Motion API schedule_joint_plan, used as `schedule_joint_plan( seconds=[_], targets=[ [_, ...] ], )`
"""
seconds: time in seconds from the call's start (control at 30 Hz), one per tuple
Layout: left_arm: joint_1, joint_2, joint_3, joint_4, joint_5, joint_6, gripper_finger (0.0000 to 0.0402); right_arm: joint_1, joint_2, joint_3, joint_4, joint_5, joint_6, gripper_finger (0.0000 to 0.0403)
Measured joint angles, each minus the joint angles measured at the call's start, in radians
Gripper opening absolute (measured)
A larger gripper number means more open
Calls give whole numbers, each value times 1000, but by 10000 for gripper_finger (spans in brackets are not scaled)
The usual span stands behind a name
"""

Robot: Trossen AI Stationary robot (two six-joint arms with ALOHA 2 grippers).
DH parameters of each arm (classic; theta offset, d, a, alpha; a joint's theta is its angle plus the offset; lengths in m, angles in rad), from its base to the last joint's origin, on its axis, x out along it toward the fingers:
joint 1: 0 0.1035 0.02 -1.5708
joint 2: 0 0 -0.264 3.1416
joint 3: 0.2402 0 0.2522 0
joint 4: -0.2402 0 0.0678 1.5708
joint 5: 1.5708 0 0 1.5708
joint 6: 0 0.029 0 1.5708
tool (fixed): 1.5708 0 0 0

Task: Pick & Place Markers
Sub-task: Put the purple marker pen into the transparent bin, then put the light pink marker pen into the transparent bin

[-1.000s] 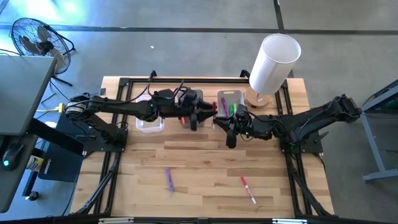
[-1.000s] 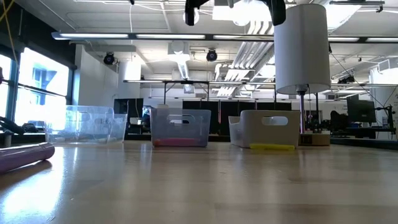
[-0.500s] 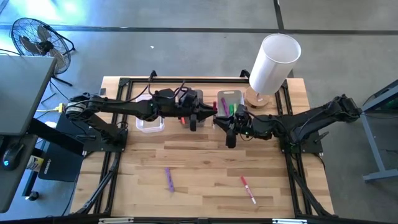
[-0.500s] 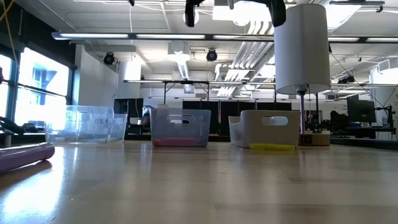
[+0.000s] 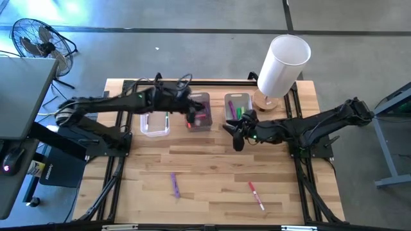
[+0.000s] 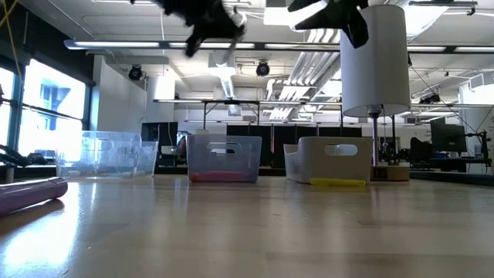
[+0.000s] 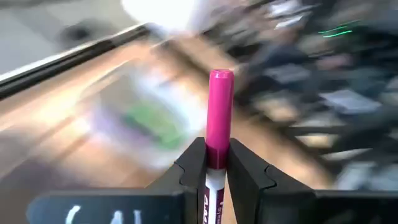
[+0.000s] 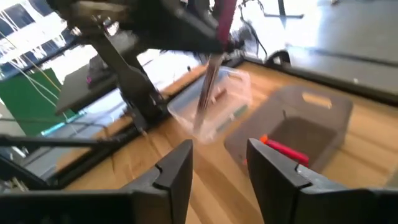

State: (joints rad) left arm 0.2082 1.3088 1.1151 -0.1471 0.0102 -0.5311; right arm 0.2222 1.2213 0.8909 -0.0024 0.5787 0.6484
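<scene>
Carry step, by judgement: the left pincer (image 7: 211, 167), clenched on a pink marker (image 7: 219, 115), hangs above the bins at the bench's (image 5: 212, 167) twelve o'clock edge. The right pincer (image 8: 217, 163) waits released. Next: lower over the grey bin (image 5: 200, 113), release.

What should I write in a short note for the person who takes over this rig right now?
Left tool: shut on a pink marker, up above the bins.
Right tool: open and empty, near the right bin.
Done: some markers lie in the three bins, such as the right bin.
Left: drop the pink marker, then fetch the purple marker and the red marker from the table.
</scene>
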Motion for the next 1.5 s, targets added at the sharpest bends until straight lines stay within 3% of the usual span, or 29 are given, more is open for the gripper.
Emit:
schedule_joint_plan(
  seconds=[0.23, 0.37, 0.57, 0.87, 1.2, 1.33, 1.5],
  targets=[
    [135, -179, -2, -547, -282, -69, 44, 0, 0, 0, -61, -32, 83, 145],
    [187, -271, -66, -641, -325, -112, 44, 0, 0, 0, -61, -29, 85, 145],
    [277, -380, -277, -661, -305, -250, 44, 0, 0, 0, -61, -27, 85, 145],
    [362, -388, -514, -622, -180, -397, 47, 0, 0, 0, -61, -28, 88, 145],
    [361, -392, -532, -567, -133, -404, 116, 0, 0, 0, -61, -28, 95, 145],
    [356, -408, -515, -551, -105, -337, 131, 0, 0, 0, -61, -29, 104, 145],
    [286, -483, -431, -511, -188, -236, 133, 0, 0, 0, -61, -29, 111, 145]
  ],
)
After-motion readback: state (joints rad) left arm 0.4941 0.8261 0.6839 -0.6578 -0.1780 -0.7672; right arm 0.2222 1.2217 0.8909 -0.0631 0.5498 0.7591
